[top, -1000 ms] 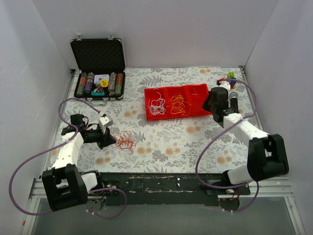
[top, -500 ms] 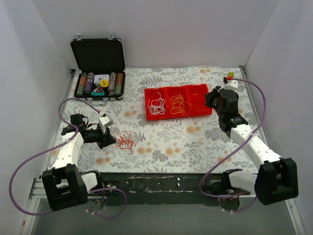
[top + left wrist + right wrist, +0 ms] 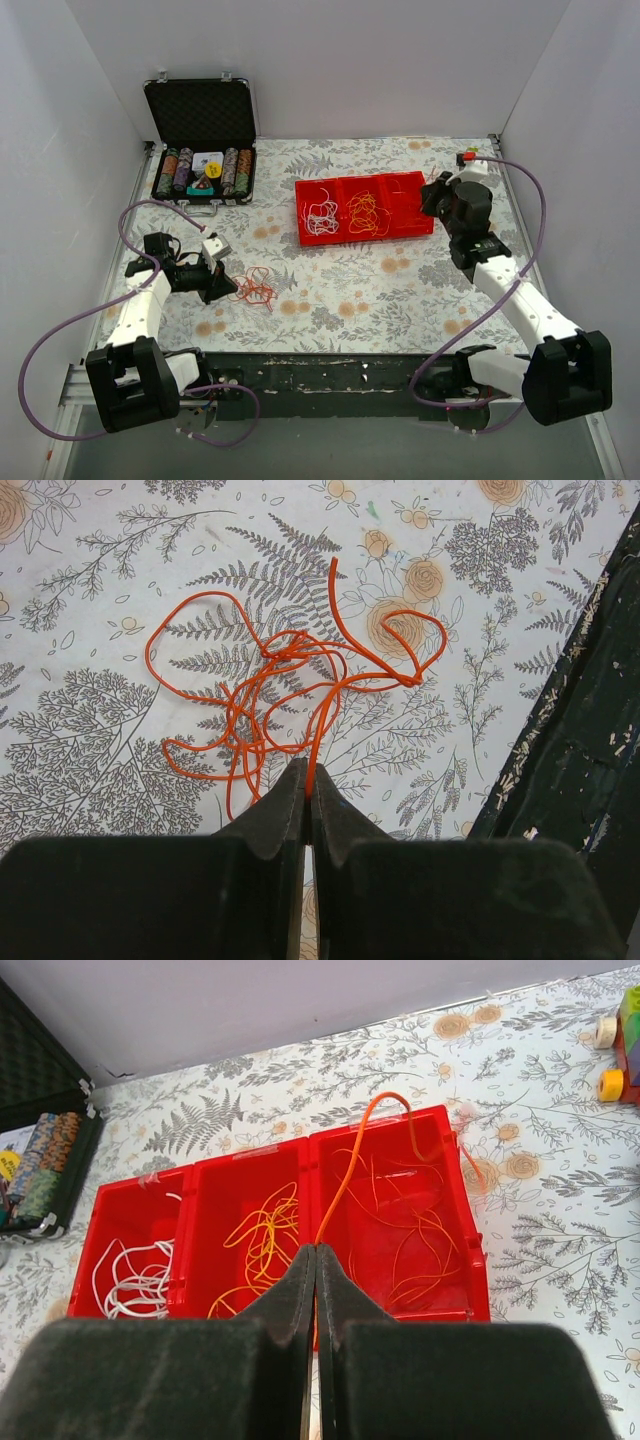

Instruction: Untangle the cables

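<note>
In tray point(image 3: 250, 1152): white cables point(image 3: 130, 1275), yellow cables point(image 3: 262, 1235), orange cables point(image 3: 410, 1240), separate compartments. Clamped: right tool point(image 3: 315, 1250) on orange strand point(image 3: 345, 1185), left tool point(image 3: 307, 775) on tangle point(image 3: 280, 680).

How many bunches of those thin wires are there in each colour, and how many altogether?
White bunch, left compartment of the red tray: 1
Yellow bunch, middle compartment: 1
Orange: 2, the tray bunch in the right compartment and the loose bunch on the table
Total: 4
</note>
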`<act>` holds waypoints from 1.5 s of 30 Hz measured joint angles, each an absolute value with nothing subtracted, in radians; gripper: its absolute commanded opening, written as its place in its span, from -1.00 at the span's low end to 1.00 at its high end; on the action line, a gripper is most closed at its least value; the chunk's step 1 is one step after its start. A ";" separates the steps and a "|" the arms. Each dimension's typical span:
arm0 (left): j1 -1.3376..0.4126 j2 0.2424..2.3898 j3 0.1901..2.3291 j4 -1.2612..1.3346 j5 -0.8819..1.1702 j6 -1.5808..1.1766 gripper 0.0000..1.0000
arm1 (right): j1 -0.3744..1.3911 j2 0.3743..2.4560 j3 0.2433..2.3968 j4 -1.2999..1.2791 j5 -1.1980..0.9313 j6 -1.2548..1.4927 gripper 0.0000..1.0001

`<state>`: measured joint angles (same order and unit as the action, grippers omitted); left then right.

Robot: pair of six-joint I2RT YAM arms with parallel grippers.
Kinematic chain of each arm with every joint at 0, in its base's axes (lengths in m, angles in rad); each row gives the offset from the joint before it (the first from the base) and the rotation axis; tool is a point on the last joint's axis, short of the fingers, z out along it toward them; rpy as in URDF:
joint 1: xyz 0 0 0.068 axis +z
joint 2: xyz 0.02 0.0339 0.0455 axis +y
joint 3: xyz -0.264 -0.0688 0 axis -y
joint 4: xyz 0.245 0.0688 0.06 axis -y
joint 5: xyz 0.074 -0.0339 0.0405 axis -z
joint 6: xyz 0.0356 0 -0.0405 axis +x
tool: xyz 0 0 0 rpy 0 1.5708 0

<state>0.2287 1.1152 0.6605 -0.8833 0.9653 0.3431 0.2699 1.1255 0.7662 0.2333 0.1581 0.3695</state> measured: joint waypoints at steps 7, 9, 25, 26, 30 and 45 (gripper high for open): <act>0.229 1.115 0.661 -0.883 0.965 0.343 -1.00 | 0.270 1.287 0.888 0.145 0.151 0.379 -0.97; 0.229 1.115 0.661 -0.883 0.965 0.343 -1.00 | 0.270 1.336 0.924 0.112 0.145 0.388 -0.97; 0.229 1.122 0.653 -0.881 0.966 0.340 -1.00 | 0.270 1.287 0.891 0.118 0.099 0.390 -0.97; 0.229 1.122 0.653 -0.881 0.966 0.340 -1.00 | 0.270 1.319 0.917 0.099 0.100 0.390 -0.97; 0.229 1.118 0.643 -0.880 0.965 0.340 -1.00 | 0.269 1.454 1.019 0.012 0.097 0.402 -0.97; 0.229 1.124 0.635 -0.869 0.966 0.336 -1.00 | 0.268 1.810 1.302 -0.128 0.208 0.468 -0.97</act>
